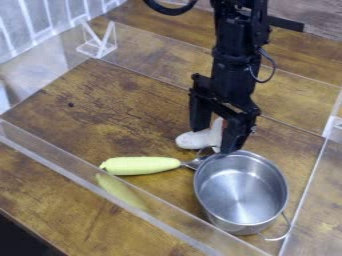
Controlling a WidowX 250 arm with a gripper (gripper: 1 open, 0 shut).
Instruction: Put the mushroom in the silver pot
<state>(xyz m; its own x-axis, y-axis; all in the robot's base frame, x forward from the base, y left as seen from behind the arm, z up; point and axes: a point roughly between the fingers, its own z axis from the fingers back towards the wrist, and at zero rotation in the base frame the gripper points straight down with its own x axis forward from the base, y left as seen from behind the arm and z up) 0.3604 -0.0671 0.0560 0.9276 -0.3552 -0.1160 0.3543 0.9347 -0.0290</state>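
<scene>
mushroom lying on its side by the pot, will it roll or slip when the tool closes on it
The small toy mushroom with a fat white stem lies on its side, so it may roll on the wooden table. It looks smooth and rounded, so it could squirt out sideways. The open black tool straddles it, which should limit that.

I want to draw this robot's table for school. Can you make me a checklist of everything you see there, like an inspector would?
Surface: brown wooden tabletop with a clear plastic wall around the work area.
Job's things: mushroom lies on its side on the wood, its white stem showing, cap hidden behind the claw; silver pot stands upright and empty, just in front of it.
Clutter: yellow-green corn cob lies left of the pot.
Claw: black claw points down, open, right over the mushroom; whether it touches is unclear.
Cables: black cable loops along the arm.
Surroundings: a small clear stand at the back left.
</scene>
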